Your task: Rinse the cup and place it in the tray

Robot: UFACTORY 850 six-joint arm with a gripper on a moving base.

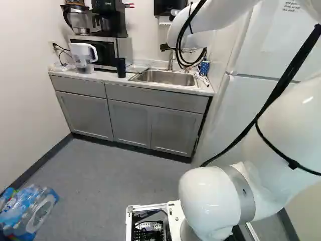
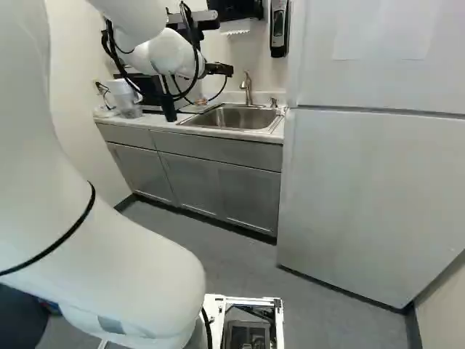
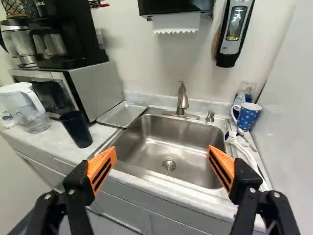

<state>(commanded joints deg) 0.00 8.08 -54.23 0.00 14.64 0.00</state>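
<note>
**Black cup (image 3: 77, 129) on the worktop (image 3: 51, 143), gripper (image 3: 162, 167) open and empty**

The white fridge (image 2: 370, 196) walls off the worktop's right end, so I'd work from the left. The sink (image 3: 139, 157) is set into the worktop, and my gripper hangs at its front side, fingers wide apart with nothing between them. The microwave (image 3: 98, 90) stands towards the back edge, left of the sink. The metal tray (image 3: 122, 114) lies between those two. Near the left end is the clear pitcher (image 3: 33, 111); the faucet (image 3: 182, 100) rises behind the basin.

The cup I take to be mine stands upright near the front edge, between pitcher and tray. A dotted mug (image 3: 247, 116) sits by the right back corner; the task doesn't say which cup, but the black one looks likelier.

Picking it up seems the step in hand. I'd swing left with the fingers spread, line up so one passes each side, and go slowly: a nudge could tip it over the front edge. I'd close gently around the middle, leaving the mouth free for water, then lift straight up before crossing the sink's rim.
</note>
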